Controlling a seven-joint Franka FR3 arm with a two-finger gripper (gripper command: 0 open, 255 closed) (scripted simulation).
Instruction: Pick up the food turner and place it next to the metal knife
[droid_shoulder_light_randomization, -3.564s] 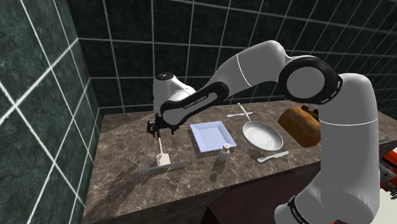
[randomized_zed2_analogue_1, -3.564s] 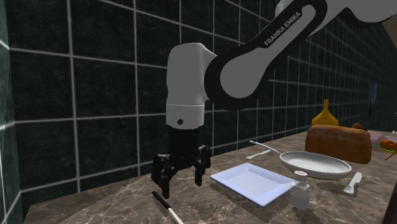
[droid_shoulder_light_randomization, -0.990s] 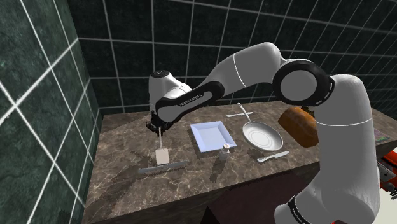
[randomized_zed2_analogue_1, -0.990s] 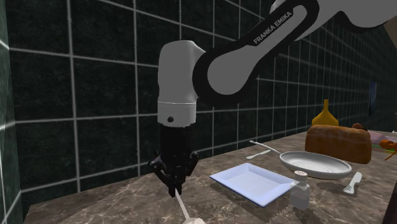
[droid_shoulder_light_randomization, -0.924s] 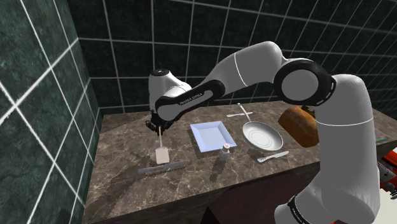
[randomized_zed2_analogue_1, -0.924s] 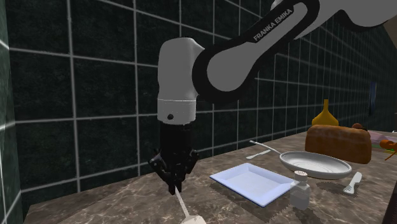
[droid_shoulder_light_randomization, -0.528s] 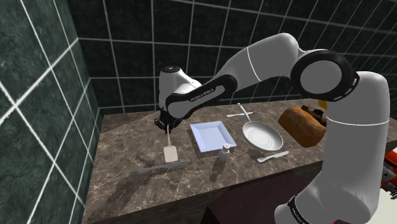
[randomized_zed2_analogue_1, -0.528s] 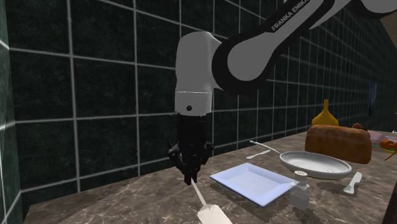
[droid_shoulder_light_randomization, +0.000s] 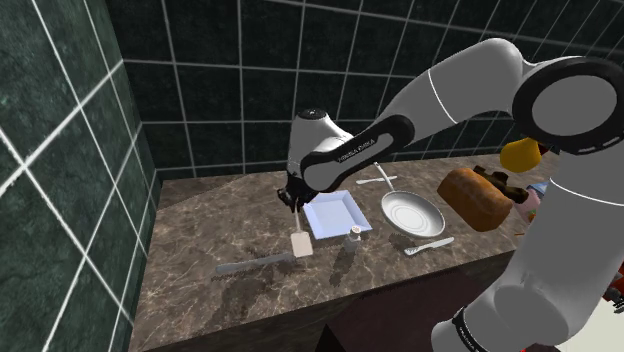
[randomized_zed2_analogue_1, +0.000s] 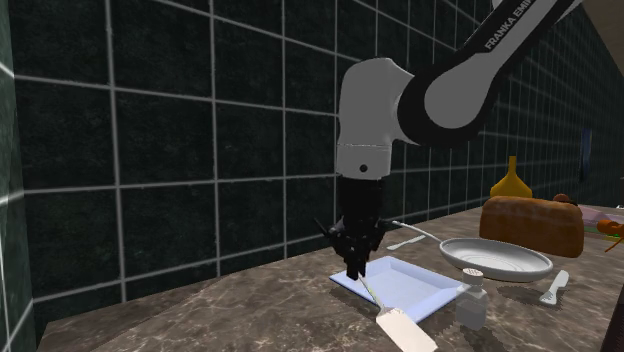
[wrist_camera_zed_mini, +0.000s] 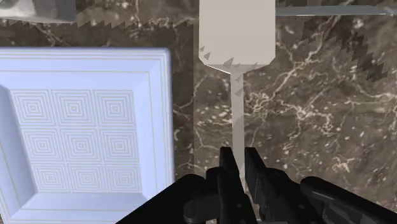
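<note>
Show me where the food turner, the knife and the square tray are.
food turner (droid_shoulder_light_randomization: 299, 244), shoulder view, on its flat blade.
knife (droid_shoulder_light_randomization: 253, 263), shoulder view, at mid-length.
square tray (droid_shoulder_light_randomization: 337, 215), shoulder view, on its bare middle.

The white square tray sits just beside the gripper and its clasped food turner, a small shaker beyond the tray's corner, while the opposite side is bare counter crossed by the knife.
</note>
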